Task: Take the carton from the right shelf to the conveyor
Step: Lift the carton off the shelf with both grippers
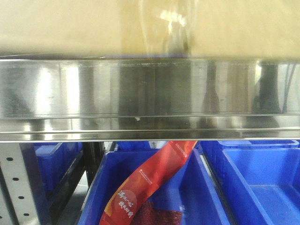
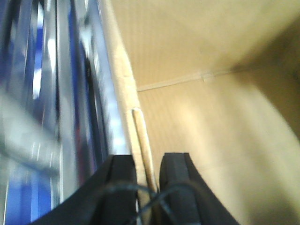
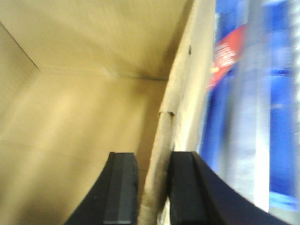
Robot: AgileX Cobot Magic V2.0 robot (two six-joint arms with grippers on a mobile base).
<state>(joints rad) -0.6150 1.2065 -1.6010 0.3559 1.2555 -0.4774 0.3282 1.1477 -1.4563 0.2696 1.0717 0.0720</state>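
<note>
**A:** Where is the carton (image 1: 70,23)?

**B:** Along the top of the front view. It is a plain brown band running the full width, just above and behind the shiny steel rail of the shelf (image 1: 150,93). Clear tape glints at top centre.

**A:** And under the rail?

**B:** Blue bins (image 1: 262,178) fill the bottom of the frame. A red packet (image 1: 154,183) leans diagonally in the middle one, and a grey perforated post (image 1: 14,183) stands at lower left.

**A:** What about the left gripper (image 2: 147,161)?

**B:** It is at the bottom of its wrist view. Its two black pads sit on either side of a carton wall edge, one inside the box and one outside, pressed onto the cardboard. The bare brown interior fills the right of that frame, and blurred steel and blue streak down the left.

**A:** And the right gripper (image 3: 153,159)?

**B:** Much the same, at bottom centre of its own view. Its pads pinch a wall edge between them, again one inside and one outside. The box interior takes the left of the frame. Blurred blue and a patch of the red packet show at upper right.
</note>
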